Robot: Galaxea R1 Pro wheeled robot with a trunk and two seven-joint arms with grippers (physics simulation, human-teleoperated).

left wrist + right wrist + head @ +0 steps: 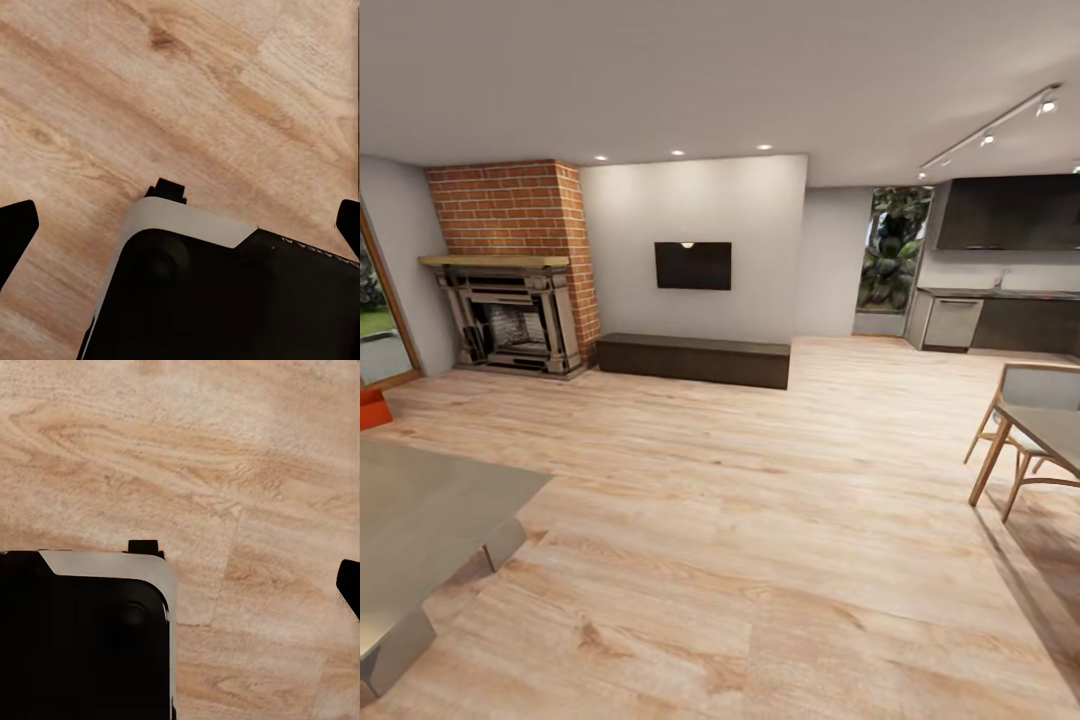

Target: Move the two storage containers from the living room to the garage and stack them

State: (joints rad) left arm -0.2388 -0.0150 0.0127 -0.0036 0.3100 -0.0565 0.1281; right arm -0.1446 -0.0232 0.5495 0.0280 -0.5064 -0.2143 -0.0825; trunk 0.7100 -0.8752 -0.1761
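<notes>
You are facing the living room (690, 250), its plank floor (760, 520) stretching to the brick fireplace (510, 310); one orange container (372, 408) is peeking in at the left edge. Both wrist views are looking down on planks and the robot's base (225, 300): the left gripper (180, 229) is standing wide open and empty, the right gripper's (349, 585) spread I cannot tell.

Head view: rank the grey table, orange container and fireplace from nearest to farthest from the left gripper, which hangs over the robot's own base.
1. Grey table, close by on the left.
2. Orange container, left edge, beyond the table.
3. Fireplace, far wall, left.
</notes>
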